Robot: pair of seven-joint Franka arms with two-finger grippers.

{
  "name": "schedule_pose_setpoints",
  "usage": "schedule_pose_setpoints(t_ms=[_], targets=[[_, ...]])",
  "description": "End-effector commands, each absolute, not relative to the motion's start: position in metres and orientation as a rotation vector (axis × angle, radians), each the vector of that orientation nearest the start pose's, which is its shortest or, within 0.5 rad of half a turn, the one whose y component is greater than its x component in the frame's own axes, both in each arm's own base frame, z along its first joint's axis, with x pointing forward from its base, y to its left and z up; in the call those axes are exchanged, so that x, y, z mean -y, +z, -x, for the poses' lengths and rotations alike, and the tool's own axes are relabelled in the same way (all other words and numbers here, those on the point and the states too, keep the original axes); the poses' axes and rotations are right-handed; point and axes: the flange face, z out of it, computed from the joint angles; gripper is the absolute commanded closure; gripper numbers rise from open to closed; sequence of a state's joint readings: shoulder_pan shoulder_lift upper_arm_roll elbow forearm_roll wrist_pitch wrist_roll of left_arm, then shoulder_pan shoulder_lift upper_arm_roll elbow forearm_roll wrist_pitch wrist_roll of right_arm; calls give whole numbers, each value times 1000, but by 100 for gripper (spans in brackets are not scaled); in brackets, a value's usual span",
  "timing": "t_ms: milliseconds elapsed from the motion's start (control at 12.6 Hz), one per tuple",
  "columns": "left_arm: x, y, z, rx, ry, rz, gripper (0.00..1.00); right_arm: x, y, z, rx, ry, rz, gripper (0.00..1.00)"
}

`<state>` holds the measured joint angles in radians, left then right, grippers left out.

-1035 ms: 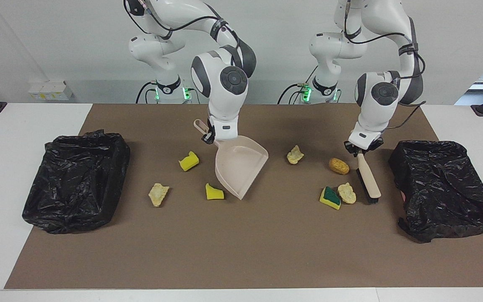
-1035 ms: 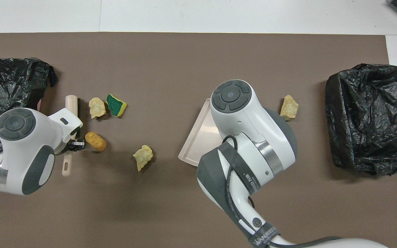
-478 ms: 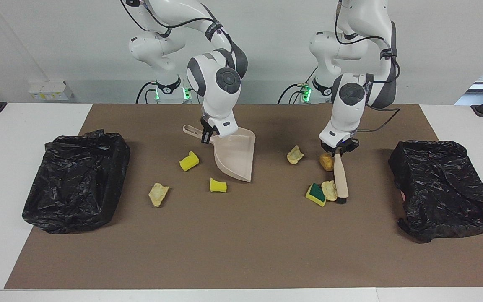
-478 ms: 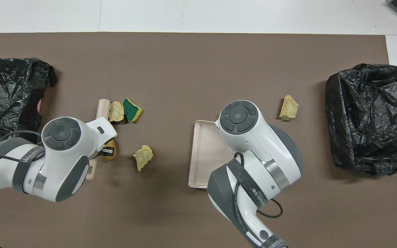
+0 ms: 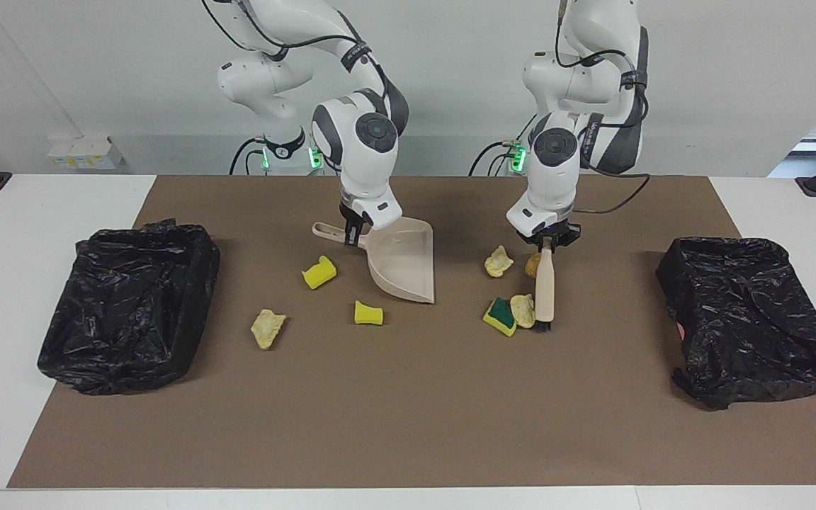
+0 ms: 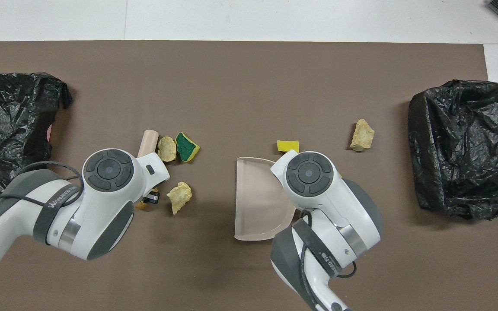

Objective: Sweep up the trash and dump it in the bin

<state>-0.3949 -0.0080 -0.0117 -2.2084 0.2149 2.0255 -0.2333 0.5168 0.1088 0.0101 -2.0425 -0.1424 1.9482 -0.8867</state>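
So the left gripper (image 5: 547, 243) has its jaws clamped on the brush (image 5: 544, 290), which lies low over the brown mat (image 5: 408, 411) with its bristle end right up against a beige crumb (image 5: 523, 309) and the green-topped sponge (image 5: 500, 316). The brown lump (image 5: 533, 265) is tucked by the handle, mostly hidden under the arm from overhead, and another crumb (image 5: 498, 261) sits just beside it, toward the dustpan. The right gripper (image 5: 353, 234) is gripping the dustpan (image 5: 402, 263) by its handle, with the pan tilted and its wide edge down at the mat, mid-tabletop. Toward the right arm's end there are two yellow chunks, one (image 5: 319, 272) beside the pan's handle and one (image 5: 368, 313) farther from the robots, near the pan's lip, plus a third crumb (image 5: 267, 329) nearer the bin. A black-bagged bin (image 5: 128, 304) sits at the right arm's end of the tabletop and another (image 5: 751, 319) at the left arm's end, both well apart from the scraps.
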Motion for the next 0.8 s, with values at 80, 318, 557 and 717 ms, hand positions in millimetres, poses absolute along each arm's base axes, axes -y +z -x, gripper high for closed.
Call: schedule_pose_setpoints(t_ms=[80,318,557,717], targets=[[180,400,-463,-275,242,2849,100,-265,376,-473,2228,306,2340,100],[164,390,-446,13,240,2840,100,-263,375,-475,2225,294,2345,100],[144,376,-422,157,248,2827,100,-253,373,-474,2217,384,2326,100],[141,370,-413,223,274,2854,100,-251,373,-470,2197,417,2325,100]])
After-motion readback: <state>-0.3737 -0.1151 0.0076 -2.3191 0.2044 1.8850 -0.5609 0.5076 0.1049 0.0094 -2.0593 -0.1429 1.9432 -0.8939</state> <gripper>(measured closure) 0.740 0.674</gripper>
